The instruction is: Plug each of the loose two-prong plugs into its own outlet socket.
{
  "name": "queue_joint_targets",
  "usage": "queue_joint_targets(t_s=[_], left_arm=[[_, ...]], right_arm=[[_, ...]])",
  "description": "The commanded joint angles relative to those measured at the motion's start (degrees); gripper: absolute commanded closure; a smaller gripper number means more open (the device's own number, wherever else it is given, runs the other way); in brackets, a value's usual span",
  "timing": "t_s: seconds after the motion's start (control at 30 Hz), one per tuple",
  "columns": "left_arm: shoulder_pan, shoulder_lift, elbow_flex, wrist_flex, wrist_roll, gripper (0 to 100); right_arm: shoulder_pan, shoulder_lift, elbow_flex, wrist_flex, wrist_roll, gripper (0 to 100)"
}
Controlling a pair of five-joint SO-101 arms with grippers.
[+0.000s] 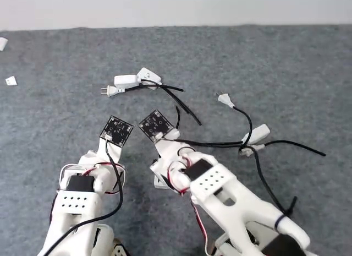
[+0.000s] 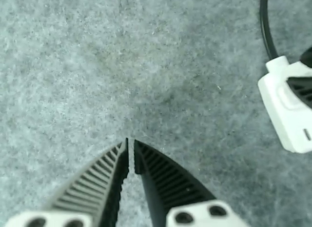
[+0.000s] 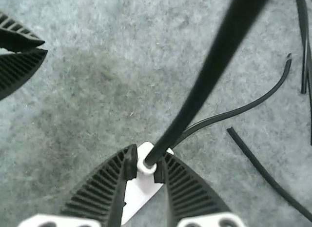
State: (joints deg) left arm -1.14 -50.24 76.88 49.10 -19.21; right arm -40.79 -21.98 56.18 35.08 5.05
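the right gripper [image 3: 146,157] is clamped on the body of a white plug [image 3: 140,188], low over the grey carpet [image 1: 286,58] near the middle of the table, with the plug's black cord [image 3: 209,75] rising out between the jaws. just beside it the left gripper [image 2: 130,145] hangs with its jaws pressed together on nothing. farther out on the carpet lies a loose two-prong plug [image 1: 113,91], prongs bare, and just beside it a white block [image 1: 148,75] that looks like a socket, though its face cannot be made out. a second white block [image 1: 258,133] sits on the right arm's side among tangled cords. the step in hand appears to be pushing the held plug into the white socket block right under it. the prongs are hidden under the jaws, so the first care is probably to confirm which way they point as the plug goes in. the grip sits close to the cord end, so the plug may pivot when pushed. the push should run straight along the prongs, square to the slots. a light block would likely slide on carpet, so the free left gripper could brace it from behind, and the trailing cord should be lifted clear of the others.
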Motion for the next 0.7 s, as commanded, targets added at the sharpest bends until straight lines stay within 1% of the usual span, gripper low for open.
queue_joint_targets(t_s=[0.0,0.13,0.27,0.37,0.57,0.67], left_arm=[[-0.44,-0.88,-0.22,-1.14,0.44,98],[-0.44,-0.97,-0.22,-1.14,0.44,98],[-0.44,-0.97,-0.22,-1.14,0.26,98],[-0.44,-0.88,-0.22,-1.14,0.26,98],[-0.44,-0.88,-0.22,-1.14,0.18,98],[-0.44,-0.88,-0.22,-1.14,0.18,98]], right_arm=[[-0.75,5.05,-0.62,4.88,0.79,99.1],[-0.84,5.85,-1.67,8.48,0.88,99.1],[-0.92,5.85,-1.49,12.35,4.13,99.1],[-1.98,5.76,-0.18,16.57,4.75,99.1],[-2.42,5.85,-0.18,15.87,4.48,99.1],[-2.42,6.11,-1.32,16.04,4.04,96.8]])
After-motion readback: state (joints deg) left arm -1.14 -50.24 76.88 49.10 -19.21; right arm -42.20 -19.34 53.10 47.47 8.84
